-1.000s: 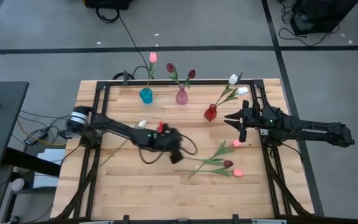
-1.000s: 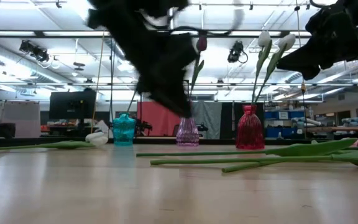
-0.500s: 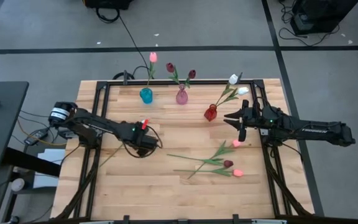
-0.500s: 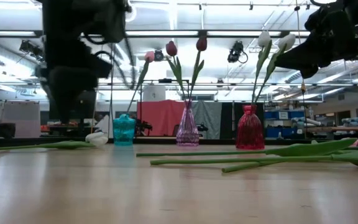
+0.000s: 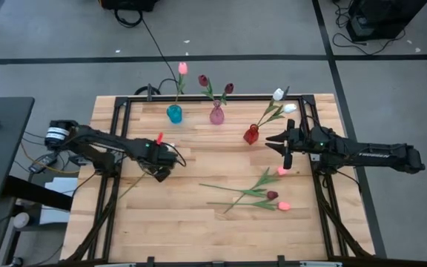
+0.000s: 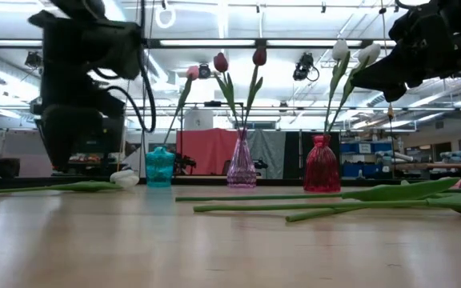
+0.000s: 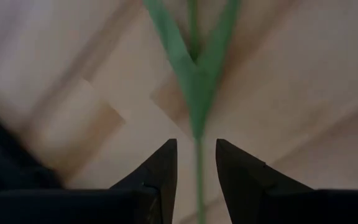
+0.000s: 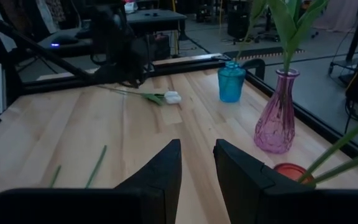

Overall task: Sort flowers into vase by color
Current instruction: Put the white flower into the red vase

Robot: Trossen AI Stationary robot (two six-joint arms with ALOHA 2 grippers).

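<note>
Three vases [image 5: 216,115] stand far, holding flowers. Left gripper [image 5: 160,172] hovers over a white tulip's stem [image 7: 194,81], fingers [image 7: 160,171] parted, seemingly not gripping. Right gripper [image 5: 284,146] waits by the red vase [image 5: 251,134], fingers released. Three tulips [image 5: 262,191] lie near-right.

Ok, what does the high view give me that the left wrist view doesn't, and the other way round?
Only the high view: the teal vase, pink vase and red vase holding flowers, the loose flowers lying on the table's right side, and the right tool near the red vase.
Only the left wrist view: a green stem running between the open fingers of the left tool, untouched.
Both: the left tool, that stem and the wooden table.
</note>
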